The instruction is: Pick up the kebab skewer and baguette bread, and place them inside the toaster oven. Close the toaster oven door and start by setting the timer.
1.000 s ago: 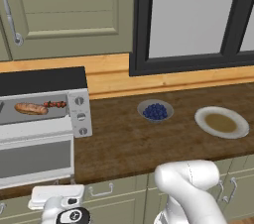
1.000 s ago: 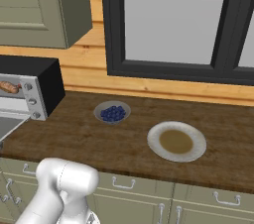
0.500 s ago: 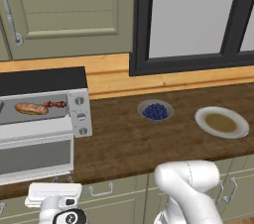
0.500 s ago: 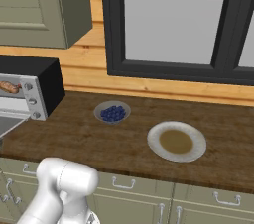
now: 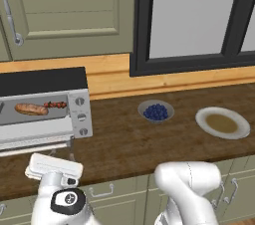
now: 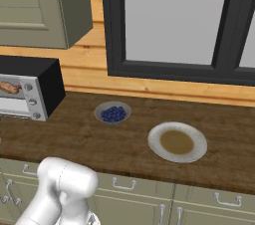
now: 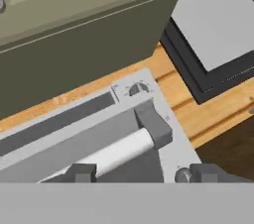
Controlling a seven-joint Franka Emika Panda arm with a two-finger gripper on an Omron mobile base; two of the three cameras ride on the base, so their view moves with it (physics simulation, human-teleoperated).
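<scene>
The toaster oven (image 5: 45, 107) stands at the left end of the wooden desk (image 5: 149, 139), and through its open front the baguette bread (image 5: 31, 109) lies inside with the kebab skewer (image 5: 56, 104) just beside its right end. In the hand view the gripper (image 7: 144, 172) sits close under the white handle (image 7: 121, 151) of the toaster oven door (image 7: 74, 141), its jaws standing apart with the handle's right end between the tips and nothing clamped. Further right on the desk sit a bowl of blueberries (image 5: 156, 112) and, well apart from the oven, a plate (image 5: 222, 122).
</scene>
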